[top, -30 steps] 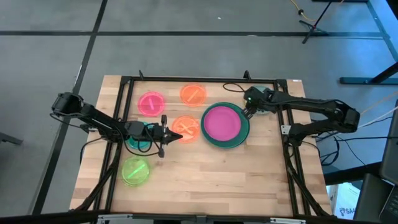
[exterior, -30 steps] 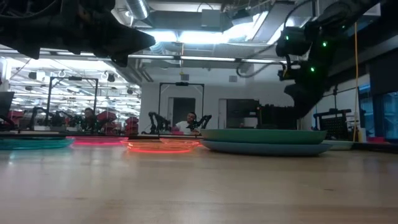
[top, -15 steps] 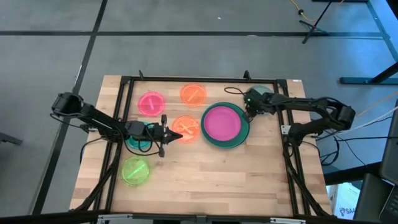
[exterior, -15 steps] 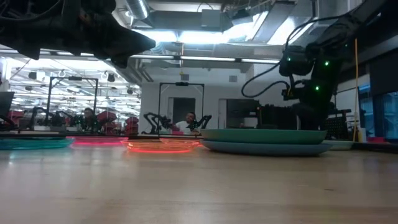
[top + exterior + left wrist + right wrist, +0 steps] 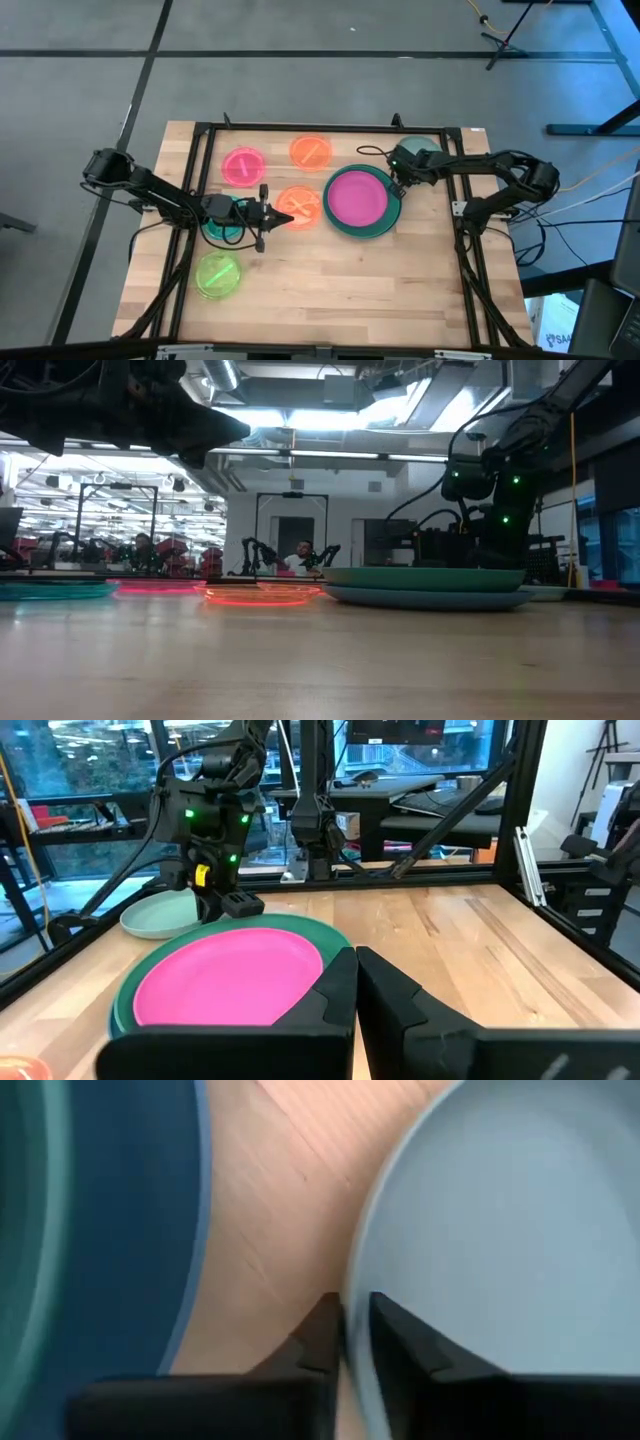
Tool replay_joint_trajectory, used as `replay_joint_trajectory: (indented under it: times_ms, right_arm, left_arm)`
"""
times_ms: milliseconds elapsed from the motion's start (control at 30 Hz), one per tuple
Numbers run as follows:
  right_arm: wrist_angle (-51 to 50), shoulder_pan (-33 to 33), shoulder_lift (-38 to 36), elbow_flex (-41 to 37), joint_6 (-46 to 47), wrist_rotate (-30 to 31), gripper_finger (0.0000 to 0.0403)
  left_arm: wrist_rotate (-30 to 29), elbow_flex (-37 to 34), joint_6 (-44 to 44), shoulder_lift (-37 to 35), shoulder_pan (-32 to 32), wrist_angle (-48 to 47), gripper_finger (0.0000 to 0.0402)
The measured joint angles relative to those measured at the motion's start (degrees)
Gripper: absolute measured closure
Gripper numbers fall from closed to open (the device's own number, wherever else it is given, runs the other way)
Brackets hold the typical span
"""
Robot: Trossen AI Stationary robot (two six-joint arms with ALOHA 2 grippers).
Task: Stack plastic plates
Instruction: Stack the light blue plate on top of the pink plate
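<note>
The large plates are stacked right of the table's centre: magenta (image 5: 356,198) on dark green (image 5: 393,214) on blue (image 5: 130,1210). The grey-green plate (image 5: 421,148) lies flat on the table just beyond the stack, at the far right. My right gripper (image 5: 397,183) is down at that plate's near-left edge and shut on it. My left gripper (image 5: 272,215) is shut and hangs above the table between a teal plate (image 5: 222,226) and an orange plate (image 5: 298,204). It holds nothing. My right gripper pinches the rim of the grey-green plate (image 5: 352,1280) on the side facing the stack. One finger (image 5: 322,1330) is outside the rim and the other (image 5: 400,1335) is over the plate's inside. The fingers point down from above. The plate lies flat on the table.
Small plates lie on the table's left half: pink (image 5: 243,165), a second orange (image 5: 310,151) and lime (image 5: 218,274). A black frame (image 5: 300,128) runs round the table. A narrow strip of bare wood (image 5: 270,1230) separates the stack from the grey-green plate.
My right gripper has come down beside the far right of the stack to the grey-green plate's rim. The plates and my left arm have stayed where they were.
</note>
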Motion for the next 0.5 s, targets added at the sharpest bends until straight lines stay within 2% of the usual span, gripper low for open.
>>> replay_joint_trajectory:
  times_ms: [67,267,500]
  right_arm:
    - [0.2,0.0,0.0,0.0,-1.1,0.2,0.0395]
    - [-2.3,1.0,-0.9,2.1,-1.7,1.2,0.0399]
    - [-6.5,9.5,-6.0,7.1,-1.0,2.1,0.04]
  left_arm:
    - [0.0,0.0,0.0,0.0,0.0,0.0,0.0401]
    - [0.0,0.0,0.0,0.0,0.0,0.0,0.0401]
    - [0.0,0.0,0.0,0.0,0.0,-0.4,0.0401]
